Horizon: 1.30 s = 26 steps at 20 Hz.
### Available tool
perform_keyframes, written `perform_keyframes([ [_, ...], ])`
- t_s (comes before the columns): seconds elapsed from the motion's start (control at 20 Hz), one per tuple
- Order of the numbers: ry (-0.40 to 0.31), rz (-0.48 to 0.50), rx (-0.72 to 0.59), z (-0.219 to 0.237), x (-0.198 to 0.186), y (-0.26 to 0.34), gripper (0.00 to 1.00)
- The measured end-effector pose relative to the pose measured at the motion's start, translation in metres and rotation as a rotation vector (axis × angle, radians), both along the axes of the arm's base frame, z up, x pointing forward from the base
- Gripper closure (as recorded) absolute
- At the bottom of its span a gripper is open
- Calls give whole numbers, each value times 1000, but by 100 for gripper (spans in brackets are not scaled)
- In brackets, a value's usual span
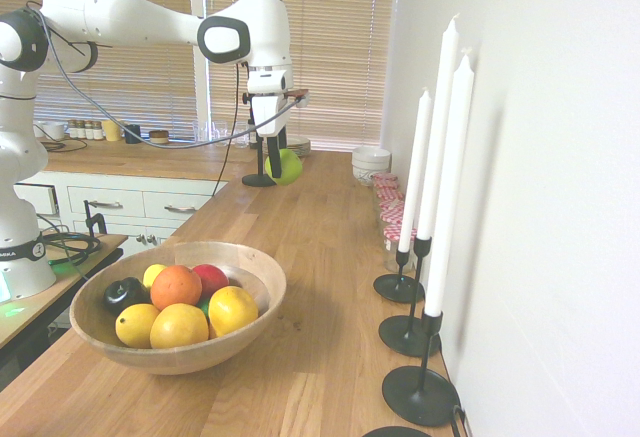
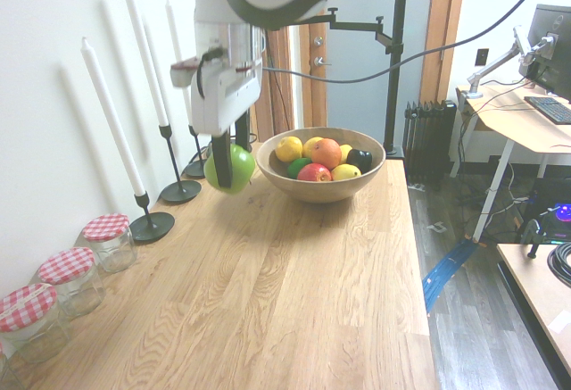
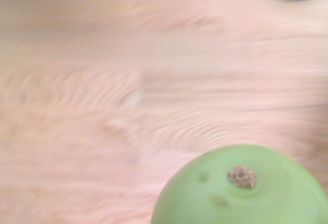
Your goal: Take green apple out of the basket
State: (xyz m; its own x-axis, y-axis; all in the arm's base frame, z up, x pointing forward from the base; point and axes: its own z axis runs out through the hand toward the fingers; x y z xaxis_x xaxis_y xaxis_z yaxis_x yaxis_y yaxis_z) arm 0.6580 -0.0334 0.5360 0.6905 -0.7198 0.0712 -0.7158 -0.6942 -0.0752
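Holding the green apple point(image 2: 242, 170) between clenched jaws, above the counter point(image 2: 285, 283) and clear of the basket point(image 2: 322, 193), but risks dropping and rolling it if letting go too high.

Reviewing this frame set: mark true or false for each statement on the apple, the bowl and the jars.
1. The gripper holds the green apple. True.
2. The green apple lies inside the wooden bowl. False: it is outside, in the gripper.
3. An orange sits in the bowl. True.
4. The jar lids are plain white. False: they are red-and-white checked.
5. The bowl stands on the wooden counter. True.
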Motion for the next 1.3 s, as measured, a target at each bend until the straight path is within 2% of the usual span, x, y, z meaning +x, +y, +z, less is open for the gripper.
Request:
perform_keyframes([
  [0.2,41,19,-21,-52,-4,24,100],
  [0.45,90,-14,-25,-112,-9,5,100],
  [0.9,134,-37,-27,-174,-10,-13,100],
  [0.95,134,-36,-27,-174,-10,-12,0],
  [1.3,134,-30,-28,-174,-10,-9,0],
])
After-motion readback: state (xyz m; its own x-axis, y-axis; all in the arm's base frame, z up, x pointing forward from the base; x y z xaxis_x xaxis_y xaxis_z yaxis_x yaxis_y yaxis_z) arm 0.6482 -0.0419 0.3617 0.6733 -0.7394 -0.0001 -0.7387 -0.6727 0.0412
